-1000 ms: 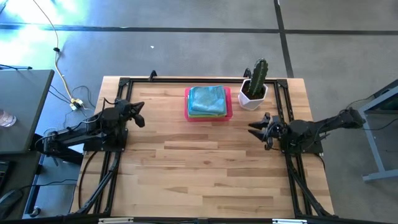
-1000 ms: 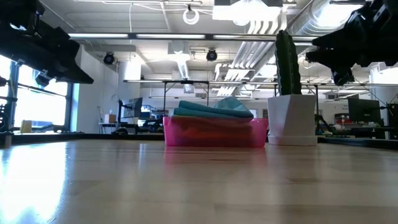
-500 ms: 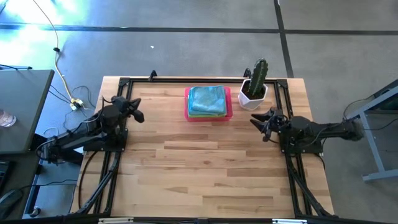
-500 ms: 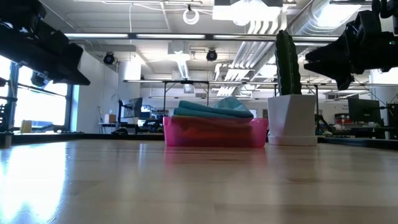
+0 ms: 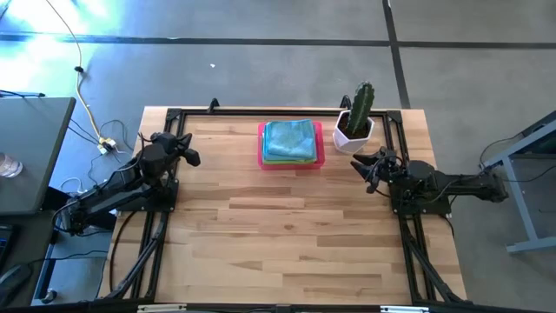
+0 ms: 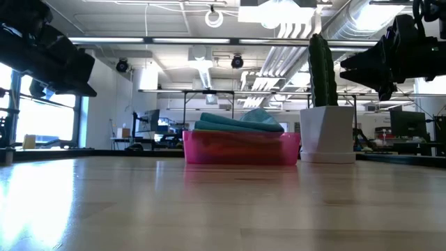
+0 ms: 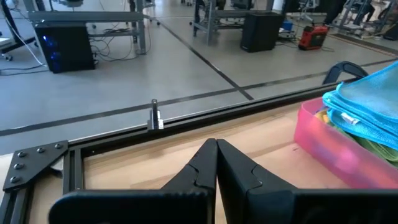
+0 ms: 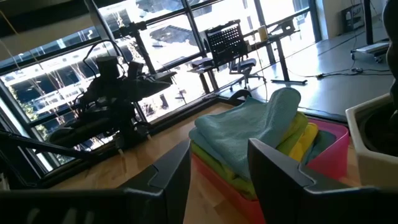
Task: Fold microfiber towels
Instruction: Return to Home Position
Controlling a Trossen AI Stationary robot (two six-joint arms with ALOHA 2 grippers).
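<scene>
A stack of folded microfiber towels (image 5: 290,139), light blue on top with green and yellow beneath, lies in a pink tray (image 5: 320,148) at the table's far middle. The stack (image 6: 240,120) rises above the tray's rim (image 6: 240,148). My left gripper (image 5: 195,158) hovers shut over the table's left side, well clear of the tray (image 7: 326,143) and towels (image 7: 367,102). My right gripper (image 5: 358,164) hovers open at the right, pointing toward the towels (image 8: 245,134), with nothing between its fingers (image 8: 268,163).
A cactus in a white pot (image 5: 354,122) stands right of the tray, close to my right gripper (image 6: 348,66). A black metal frame (image 5: 261,111) runs along the table's edges. Bare wood (image 5: 287,226) spans the middle and near part.
Both arms have swung at their bases. My right gripper has moved toward the table's far edge, nearer the cactus pot, staying open. My left gripper has turned toward the far edge, staying shut. The towels and tray have not moved.
</scene>
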